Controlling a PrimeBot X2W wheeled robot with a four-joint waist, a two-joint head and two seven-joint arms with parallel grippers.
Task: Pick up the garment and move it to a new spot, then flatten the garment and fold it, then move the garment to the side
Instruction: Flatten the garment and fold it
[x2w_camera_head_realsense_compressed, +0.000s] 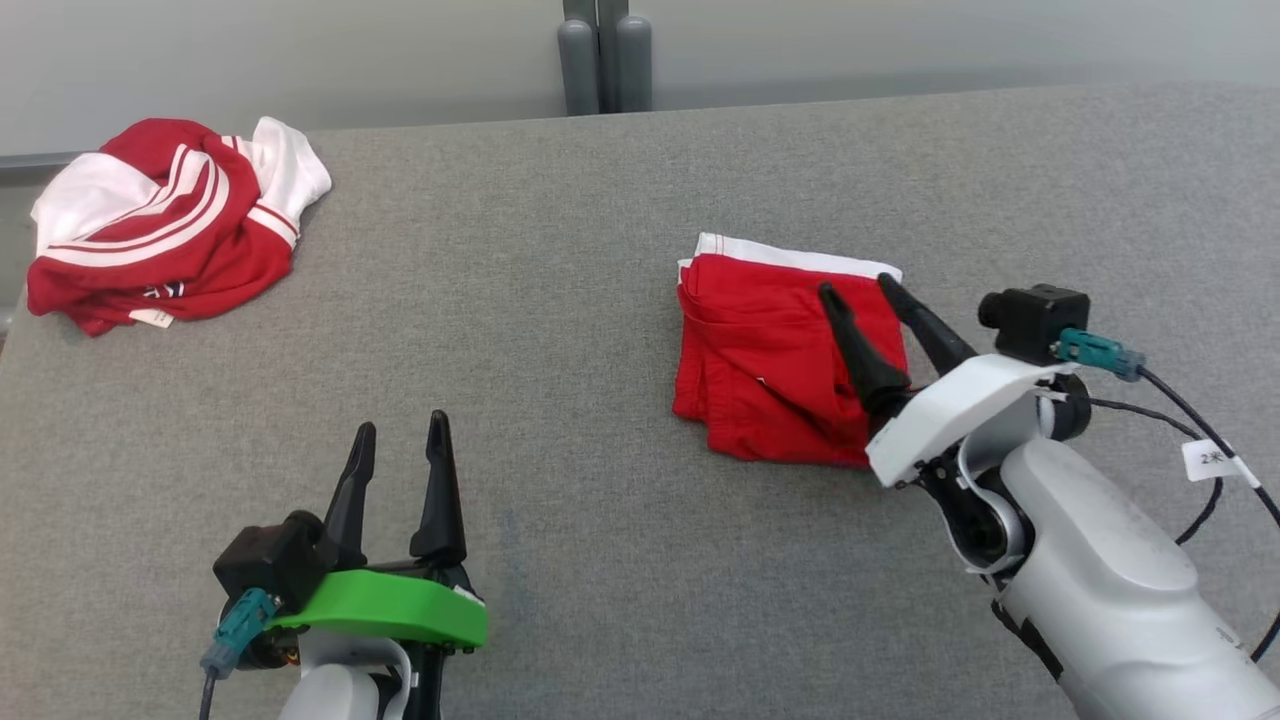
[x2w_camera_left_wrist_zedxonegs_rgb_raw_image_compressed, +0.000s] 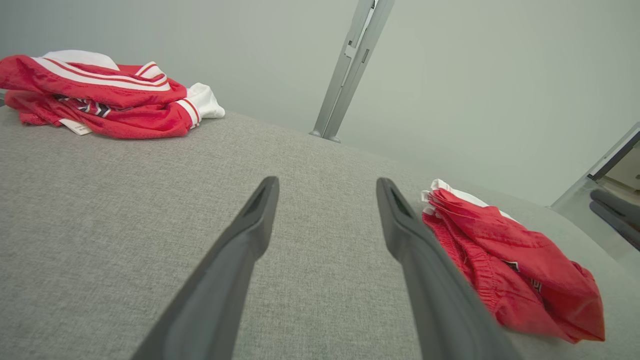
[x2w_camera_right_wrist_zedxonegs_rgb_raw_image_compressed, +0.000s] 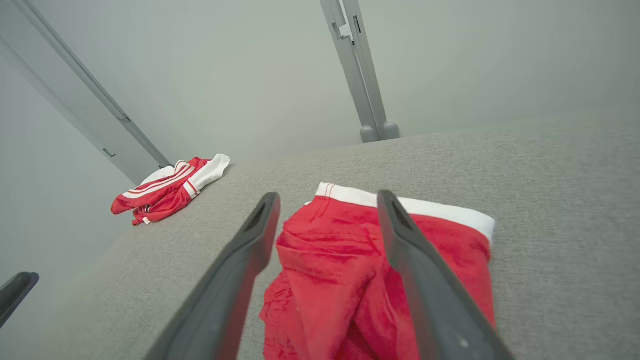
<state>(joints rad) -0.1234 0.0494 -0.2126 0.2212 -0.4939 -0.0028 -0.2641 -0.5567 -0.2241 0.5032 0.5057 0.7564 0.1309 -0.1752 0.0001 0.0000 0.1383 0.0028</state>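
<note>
**Folded red garment (x2w_camera_head_realsense_compressed: 780, 350) on a grey table (x2w_camera_head_realsense_compressed: 560, 250), right gripper (x2w_camera_head_realsense_compressed: 857, 287) spread open over it**

A table covered in grey fabric, seen from above. The garment lies right of centre. It is red with a white waistband along its far edge, and it is folded into a rough square. The right gripper reaches in from the near right. Its two dark fingers are spread apart over the garment's right half and clasp nothing. The cloth lies beneath them, and the fingertips do not touch it.

The left gripper (x2w_camera_head_realsense_compressed: 401, 422), on a green wrist housing, sits at the near left. Its fingers are also spread and empty over bare table, well apart from the garment. A crumpled red-and-white heap of clothing (x2w_camera_head_realsense_compressed: 170, 225) lies at the far left corner. A grey post (x2w_camera_head_realsense_compressed: 605, 60) stands just beyond the table's far edge.
</note>
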